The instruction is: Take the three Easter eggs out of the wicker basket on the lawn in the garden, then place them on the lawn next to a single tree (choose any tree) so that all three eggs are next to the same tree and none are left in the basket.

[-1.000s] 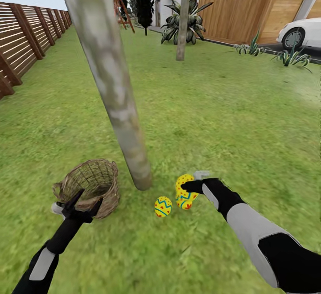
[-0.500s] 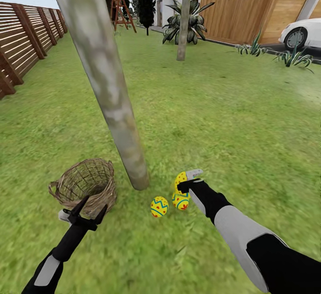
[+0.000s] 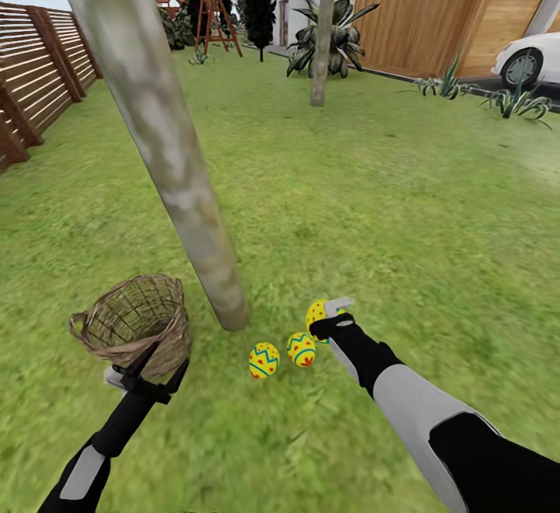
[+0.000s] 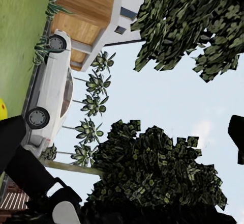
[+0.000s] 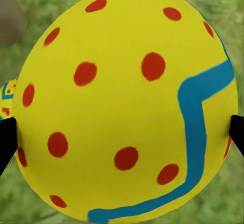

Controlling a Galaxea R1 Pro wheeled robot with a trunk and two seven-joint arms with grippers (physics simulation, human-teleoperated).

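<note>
Green lawn (image 3: 404, 186), right hand (image 3: 325, 317) clamped on Easter egg (image 3: 315, 312), left hand (image 3: 152, 365) spread

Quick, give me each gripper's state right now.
Left gripper: open, holding nothing, beside the wicker basket.
Right gripper: shut on an Easter egg, low over the lawn.

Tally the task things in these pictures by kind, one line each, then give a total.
Easter eggs: 3 (two on the lawn, one in the right gripper)
Wicker basket: 1
Pale tree trunk beside them: 1
Total: 5
</note>
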